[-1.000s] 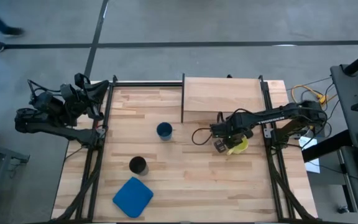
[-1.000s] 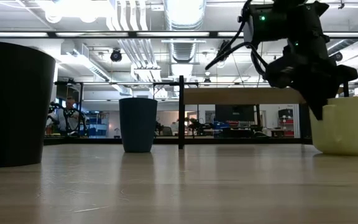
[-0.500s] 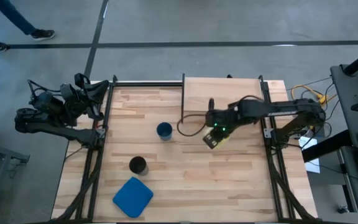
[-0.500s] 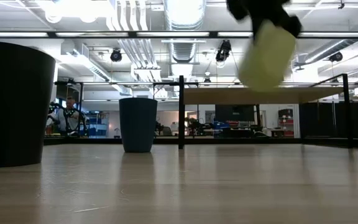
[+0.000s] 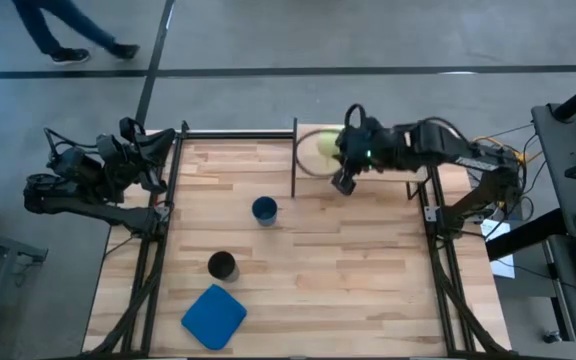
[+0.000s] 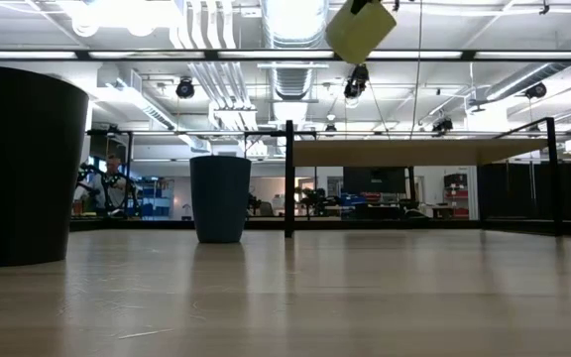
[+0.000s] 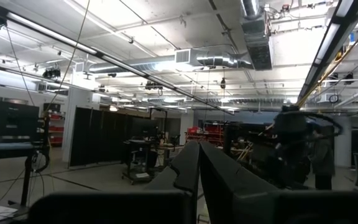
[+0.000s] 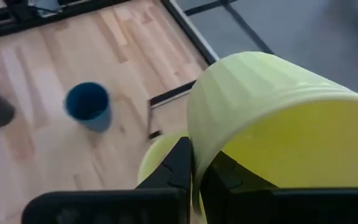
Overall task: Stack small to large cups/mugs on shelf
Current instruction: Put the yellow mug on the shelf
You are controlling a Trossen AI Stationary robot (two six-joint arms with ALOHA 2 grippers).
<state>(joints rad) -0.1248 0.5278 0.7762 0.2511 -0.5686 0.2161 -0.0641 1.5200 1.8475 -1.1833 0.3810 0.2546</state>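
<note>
Right gripper [image 5: 340, 160] pinches the rim of the yellow mug [image 5: 324, 148] from above, carried over the shelf [image 5: 393, 150] near its dark left edge; the dark blue cup [image 5: 264, 210] and black cup [image 5: 222, 265] wait on the table, nearer the idle left gripper [image 5: 153, 150], fingers closed together.

Low down, the mug [image 6: 360, 30] hangs tilted high above shelf level.

At the right wrist, fingers [image 8: 182, 168] clamp the mug's wall [image 8: 272, 124], its mouth tipped sideways.

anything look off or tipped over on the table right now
Only the yellow mug is askew: the right gripper holds it by the rim, tilted, high above the shelf. The dark blue cup and black cup stand upright on the table; nothing looks spilled. The left arm waits off the table's left edge.
</note>
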